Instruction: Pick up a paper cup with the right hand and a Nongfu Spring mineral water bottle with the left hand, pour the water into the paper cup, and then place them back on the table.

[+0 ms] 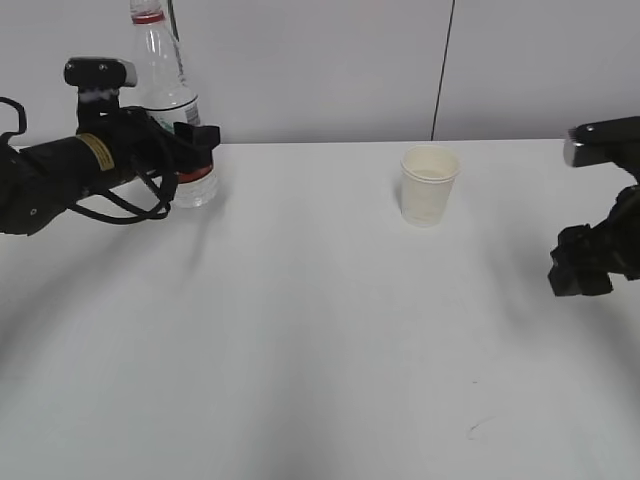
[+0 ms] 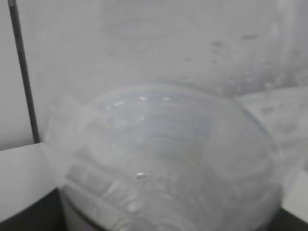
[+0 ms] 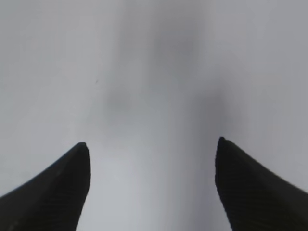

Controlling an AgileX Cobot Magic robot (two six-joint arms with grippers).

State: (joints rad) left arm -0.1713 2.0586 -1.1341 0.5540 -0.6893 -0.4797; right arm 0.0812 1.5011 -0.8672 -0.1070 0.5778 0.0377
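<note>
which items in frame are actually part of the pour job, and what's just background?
Part of the job:
- Nongfu Spring mineral water bottle, left gripper around it
- paper cup, standing free
- right gripper, open, empty
- table

Background:
- dark scuff mark
- grey wall

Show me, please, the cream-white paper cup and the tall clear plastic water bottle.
cream-white paper cup (image 1: 428,190), exterior view, the front wall.
tall clear plastic water bottle (image 1: 160,70), exterior view, the clear shoulder.
</note>
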